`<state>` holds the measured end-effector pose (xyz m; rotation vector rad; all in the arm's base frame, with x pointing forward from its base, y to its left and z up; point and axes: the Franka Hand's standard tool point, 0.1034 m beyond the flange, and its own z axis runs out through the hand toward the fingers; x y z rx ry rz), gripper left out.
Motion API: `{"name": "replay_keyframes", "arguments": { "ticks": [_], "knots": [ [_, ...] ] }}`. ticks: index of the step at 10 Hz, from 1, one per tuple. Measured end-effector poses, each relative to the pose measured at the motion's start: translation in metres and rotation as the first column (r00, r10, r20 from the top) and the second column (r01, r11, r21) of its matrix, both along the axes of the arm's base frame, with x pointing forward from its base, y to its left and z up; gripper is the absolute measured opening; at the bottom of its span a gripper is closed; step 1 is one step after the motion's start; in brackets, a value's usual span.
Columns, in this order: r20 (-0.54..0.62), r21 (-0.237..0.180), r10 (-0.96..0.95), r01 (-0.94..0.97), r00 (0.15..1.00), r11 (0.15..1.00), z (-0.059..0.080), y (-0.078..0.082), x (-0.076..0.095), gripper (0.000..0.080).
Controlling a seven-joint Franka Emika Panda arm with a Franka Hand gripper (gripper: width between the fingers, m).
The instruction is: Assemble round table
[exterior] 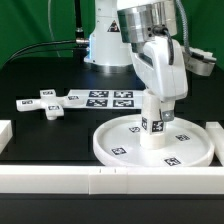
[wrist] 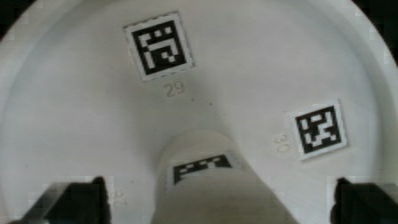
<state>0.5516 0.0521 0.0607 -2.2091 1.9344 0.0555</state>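
White cylinder leg (exterior: 153,122) stands upright on the round disc (exterior: 118,142), dead between the fingers (wrist: 79,198), spread wide, clasping nothing.

The round disc (exterior: 105,150) is white and carries several square tags of black-and-white blocks. The short leg (exterior: 152,118) and the cross-shaped piece (exterior: 48,103) are the same white, with the same kind of tags. The marker board (exterior: 110,98) is also white, printed with black-and-white squares; the table (exterior: 50,140) is black, the rails (exterior: 100,182) plain white, the arm (exterior: 160,60) white and silver-grey, its fingers (wrist: 79,198) black, and the backdrop (exterior: 30,20) green.
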Motion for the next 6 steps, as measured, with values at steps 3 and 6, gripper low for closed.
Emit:
{"name": "replay_keyframes", "arguments": {
  "ticks": [3,6],
  "knots": [
    [0.034,-0.026,0.207,-0.206,0.978,0.978,-0.0007,-0.0004,-0.0004,0.0648],
    [0.066,-0.1,0.556,-0.549,0.828,0.83,0.0018,-0.0057,0.0001,0.0649]
  ]
}}
